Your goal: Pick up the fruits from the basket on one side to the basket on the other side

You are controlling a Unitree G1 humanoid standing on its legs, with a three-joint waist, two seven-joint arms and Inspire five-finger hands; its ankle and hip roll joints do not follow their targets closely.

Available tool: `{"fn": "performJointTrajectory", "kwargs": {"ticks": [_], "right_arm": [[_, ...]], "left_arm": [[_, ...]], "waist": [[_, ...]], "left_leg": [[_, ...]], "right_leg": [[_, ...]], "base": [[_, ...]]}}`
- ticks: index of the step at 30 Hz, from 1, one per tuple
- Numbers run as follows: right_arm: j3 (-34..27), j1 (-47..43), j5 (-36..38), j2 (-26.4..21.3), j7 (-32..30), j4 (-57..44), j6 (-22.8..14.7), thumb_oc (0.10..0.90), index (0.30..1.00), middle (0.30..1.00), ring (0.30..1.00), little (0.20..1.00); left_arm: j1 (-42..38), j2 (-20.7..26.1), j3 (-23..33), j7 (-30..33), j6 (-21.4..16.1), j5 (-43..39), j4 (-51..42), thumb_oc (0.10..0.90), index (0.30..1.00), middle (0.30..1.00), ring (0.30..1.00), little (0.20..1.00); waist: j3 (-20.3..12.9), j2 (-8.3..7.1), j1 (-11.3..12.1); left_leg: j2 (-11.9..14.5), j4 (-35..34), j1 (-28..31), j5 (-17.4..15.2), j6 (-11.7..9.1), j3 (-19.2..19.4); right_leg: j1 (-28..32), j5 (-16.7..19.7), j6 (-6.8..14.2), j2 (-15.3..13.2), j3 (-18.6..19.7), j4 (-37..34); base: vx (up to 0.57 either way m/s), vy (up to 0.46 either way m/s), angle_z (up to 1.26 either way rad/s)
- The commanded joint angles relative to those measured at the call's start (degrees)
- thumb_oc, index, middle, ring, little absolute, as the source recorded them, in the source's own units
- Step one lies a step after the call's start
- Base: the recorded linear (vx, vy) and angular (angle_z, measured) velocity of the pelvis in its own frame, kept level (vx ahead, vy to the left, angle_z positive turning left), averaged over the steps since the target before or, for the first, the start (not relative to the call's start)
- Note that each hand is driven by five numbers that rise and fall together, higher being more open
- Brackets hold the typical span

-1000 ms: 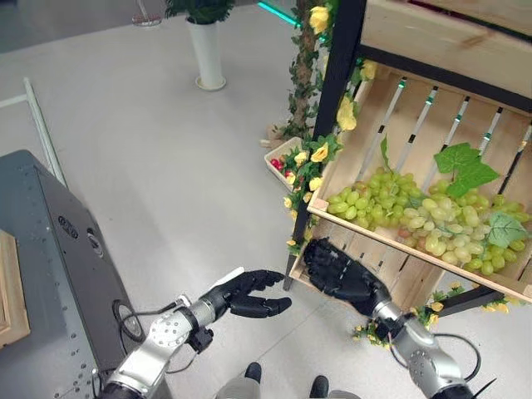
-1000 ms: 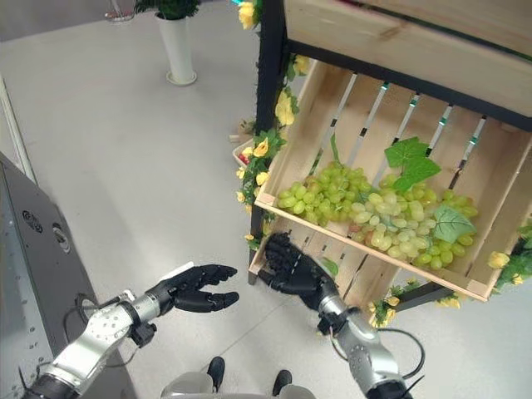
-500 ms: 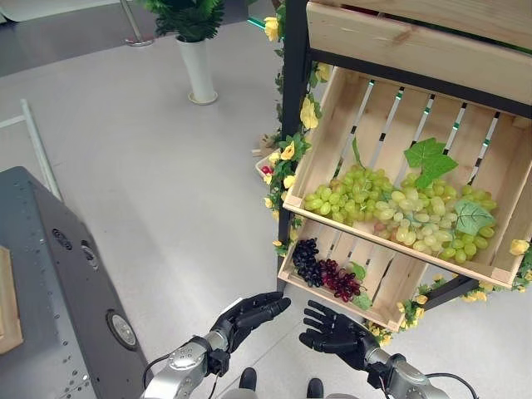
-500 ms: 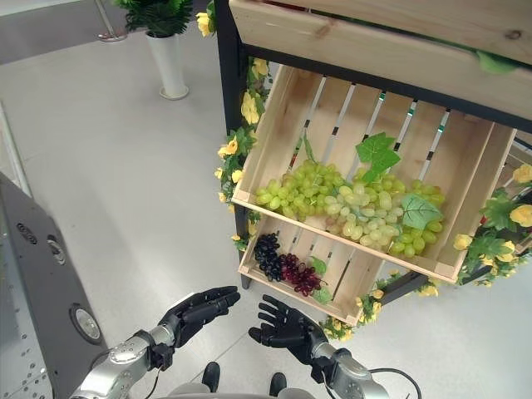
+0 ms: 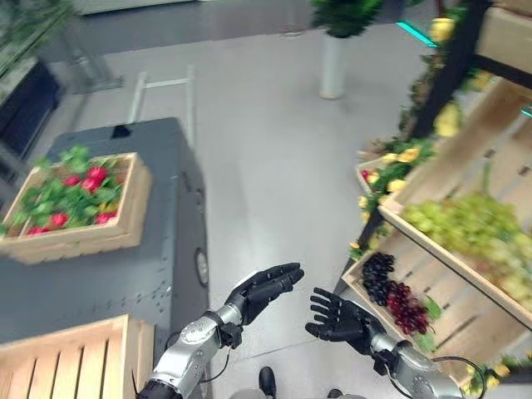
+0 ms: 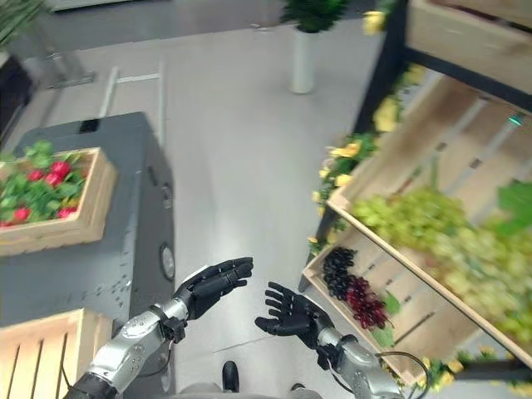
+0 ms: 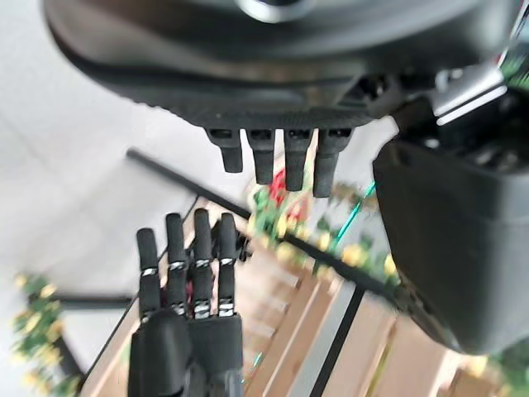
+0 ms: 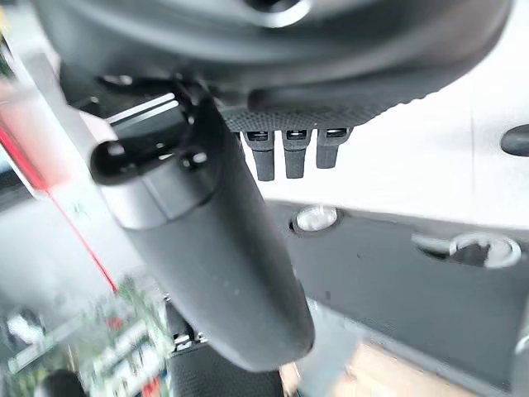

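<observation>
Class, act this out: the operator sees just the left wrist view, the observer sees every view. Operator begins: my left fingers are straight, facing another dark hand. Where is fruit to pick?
Observer: To your right, dark grapes lie in the lower crate of the rack.
Operator: Any other fruit there?
Observer: Above them, green grapes fill the tilted crate.
Operator: And on my left?
Observer: There, red fruits sit among leaves in a shallow crate on the grey cabinet.
</observation>
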Motion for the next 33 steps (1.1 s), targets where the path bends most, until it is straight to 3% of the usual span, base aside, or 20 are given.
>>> {"fn": "performJointTrajectory", "kwargs": {"ticks": [1, 3, 7, 9, 10, 12, 21, 28, 33], "right_arm": [[-0.1, -4.2, 3.9, 2.8, -1.5, -2.4, -5.1, 0.8, 0.9, 0.9, 0.9, 0.9], [0.1, -4.4, 4.4, 4.1, -2.7, -1.8, -4.9, 0.8, 0.9, 0.9, 0.9, 0.9], [-0.5, -3.3, 4.4, 5.5, -2.9, -2.8, -4.6, 0.8, 0.9, 0.9, 0.9, 0.9], [-0.9, -2.6, 4.6, 6.0, -2.6, -3.2, -5.2, 0.8, 0.9, 0.9, 0.9, 0.9], [-1.1, -1.8, 5.1, 5.9, -3.1, -3.6, -5.9, 0.8, 0.9, 0.9, 0.9, 0.9], [-1.0, -1.3, 5.3, 5.8, -3.7, -3.9, -6.7, 0.8, 0.9, 0.9, 0.9, 0.9], [-1.0, -2.1, 3.3, 5.2, -4.7, -3.8, -5.9, 0.8, 0.9, 0.9, 0.9, 0.9], [1.3, -3.7, -9.1, 4.0, -6.9, 6.2, 4.4, 0.8, 0.9, 0.9, 0.9, 0.9], [2.0, -5.4, -16.6, 4.3, -4.5, 19.2, 5.9, 0.8, 0.9, 0.9, 0.9, 0.9]], "left_arm": [[-2.7, 0.2, 1.1, -3.3, -2.9, -2.4, -2.1, 0.8, 0.9, 0.9, 0.9, 0.9], [-1.0, 0.9, 1.5, -4.3, -1.9, -2.5, -3.3, 0.8, 0.9, 0.9, 0.9, 0.9], [0.9, 2.0, 2.0, -5.2, -1.4, -1.6, -4.7, 0.8, 0.9, 0.9, 0.9, 0.9], [1.0, 2.5, 2.3, -6.6, -1.1, -1.0, -4.9, 0.8, 0.9, 0.9, 0.9, 0.9], [0.9, 2.8, 2.1, -7.5, -1.3, -0.3, -4.7, 0.8, 0.9, 0.9, 0.9, 0.9], [0.6, 2.8, 1.7, -6.7, -1.9, 0.2, -4.3, 0.8, 0.9, 0.9, 0.9, 0.9], [0.0, 0.7, 0.9, -3.3, -2.1, 0.0, -2.0, 0.8, 0.9, 0.9, 0.9, 0.9], [-1.3, -0.1, -1.9, -0.6, -1.9, 11.0, 10.4, 0.8, 0.9, 0.9, 0.9, 0.9], [-1.8, -1.6, -2.5, -0.2, 1.1, 17.3, 21.7, 0.8, 0.9, 0.9, 0.9, 0.9]], "waist": [[-3.2, -2.28, 1.5], [-3.1, -1.49, 2.8], [-2.2, -1.18, 3.3], [-1.6, -1.17, 2.7], [-1.2, -0.95, 1.9], [-1.1, -0.93, 1.2], [-1.9, -1.83, 1.2], [-2.2, -2.52, 0.8], [-2.2, -2.43, 1.2]], "left_leg": [[4.8, 0.6, 5.4, -2.9, -9.1, -2.8], [3.1, 0.6, 5.1, -3.8, -8.3, -4.3], [1.4, 0.6, 5.5, -4.8, -6.5, -5.3], [0.2, 0.6, 5.1, -4.4, -4.7, -6.8], [-0.2, 0.6, 5.0, -4.1, -3.8, -8.8], [-0.5, 0.6, 4.9, -4.0, -3.4, -10.1], [0.6, 0.6, 5.2, -4.5, -4.2, -10.2], [1.5, 0.6, 5.9, -4.7, -5.1, -10.3], [2.0, 0.6, 6.4, -4.6, -5.2, -9.9]], "right_leg": [[-3.0, 7.8, -0.1, 1.2, -0.5, -4.7], [-3.8, 9.6, 2.0, -0.9, -1.5, -4.4], [-5.7, 10.7, 4.2, -2.9, -1.8, -1.9], [-7.6, 10.5, 4.2, -3.7, 0.9, 1.0], [-8.0, 9.3, 3.6, -3.2, 5.3, 2.5], [-7.9, 8.9, 3.4, -2.8, 8.2, 2.5], [-5.6, 10.1, 3.7, -2.6, 9.6, -2.3], [-4.4, 9.0, 3.2, -1.7, 10.8, -3.0], [-3.5, 8.8, 3.1, -1.4, 10.9, -3.5]], "base": [[-0.08, 0.227, 0.58], [-0.09, 0.298, 0.36], [-0.07, 0.18, 0.21], [-0.12, 0.11, 0.27], [-0.1, 0.039, 0.39], [-0.04, -0.005, 0.62], [-0.01, -0.057, 0.22], [0.01, -0.022, -0.04], [0.01, -0.008, -0.01]]}}
